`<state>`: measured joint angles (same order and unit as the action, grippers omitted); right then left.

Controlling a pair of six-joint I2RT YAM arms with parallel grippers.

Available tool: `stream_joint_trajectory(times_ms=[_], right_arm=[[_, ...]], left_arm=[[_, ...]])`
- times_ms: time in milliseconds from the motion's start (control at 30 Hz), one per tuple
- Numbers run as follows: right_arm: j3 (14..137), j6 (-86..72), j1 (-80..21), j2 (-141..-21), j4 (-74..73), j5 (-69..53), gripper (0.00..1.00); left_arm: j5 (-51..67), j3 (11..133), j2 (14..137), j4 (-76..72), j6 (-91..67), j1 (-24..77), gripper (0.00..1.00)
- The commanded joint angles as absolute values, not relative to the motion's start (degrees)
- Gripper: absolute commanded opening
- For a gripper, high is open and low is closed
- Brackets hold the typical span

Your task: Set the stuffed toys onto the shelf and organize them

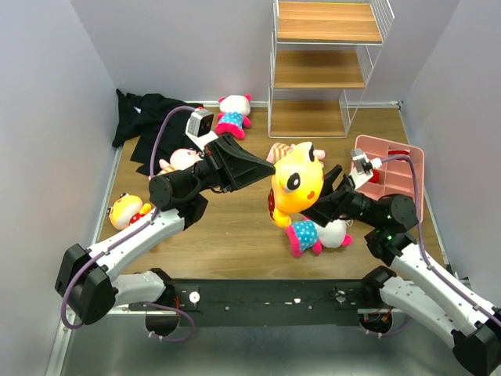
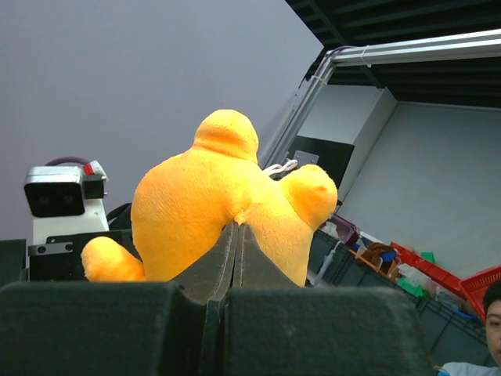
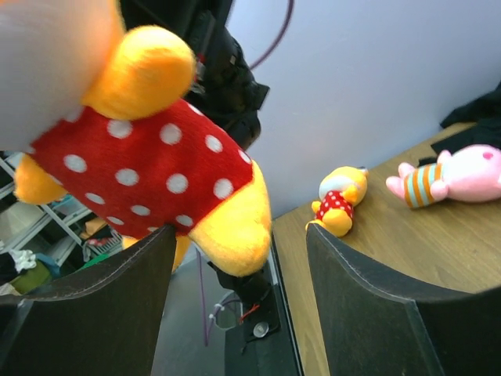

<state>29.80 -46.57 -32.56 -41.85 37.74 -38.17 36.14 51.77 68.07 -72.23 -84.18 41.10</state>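
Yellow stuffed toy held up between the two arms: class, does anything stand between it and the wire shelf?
Nothing visible does. The yellow toy, pinched by the shut left gripper, hangs above the table, and the stretch to the shelf is open air. Only a pale pink toy lies low on the table just behind it.

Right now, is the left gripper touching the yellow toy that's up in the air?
Touching. The left wrist view shows the left gripper shut, with its fingertips pinched into the plush of the yellow toy.
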Motion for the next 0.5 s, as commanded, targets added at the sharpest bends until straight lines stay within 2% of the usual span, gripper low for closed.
stream_joint_trajectory(times_ms=[0, 67, 133, 167, 200, 233, 267, 367, 433, 467], right_arm=[[30.1, -46.7, -32.8, -40.5, 44.6, -39.4, 0.69], [30.2, -45.2, -32.8, -39.8, 43.7, -39.8, 0.58], [30.2, -44.7, -32.8, -39.3, 44.3, -40.9, 0.26], [30.3, -44.5, -32.8, -39.2, 44.5, -41.7, 0.05], [30.3, -44.6, -32.8, -38.9, 43.7, -41.5, 0.01], [30.3, -44.7, -32.8, -38.7, 43.2, -41.5, 0.01], [30.4, -44.8, -32.7, -38.0, 41.9, -41.8, 0.01], [31.0, -44.2, -32.8, -35.0, 35.8, -39.6, 0.01], [32.1, -43.0, -32.8, -33.1, 30.8, -36.4, 0.01], [33.9, -41.0, -32.8, -32.5, 25.4, -35.4, 0.01]], left_arm=[[34.4, 50.4, 68.2, -75.7, -84.5, 41.5, 0.00], [34.2, 49.5, 68.3, -76.5, -84.9, 41.5, 0.00], [34.2, 48.9, 68.4, -76.6, -85.1, 41.5, 0.00], [34.1, 48.8, 68.5, -76.7, -85.1, 41.5, 0.00], [34.1, 48.6, 68.7, -76.7, -85.0, 41.5, 0.00], [34.1, 48.3, 68.7, -76.6, -84.9, 41.5, 0.00], [34.1, 48.3, 68.7, -76.5, -84.6, 41.3, 0.10], [33.8, 47.6, 68.3, -72.7, -82.7, 40.4, 0.58], [33.2, 47.1, 66.9, -69.3, -80.3, 38.6, 0.68], [33.1, 47.0, 66.4, -64.8, -79.3, 37.8, 0.81]])
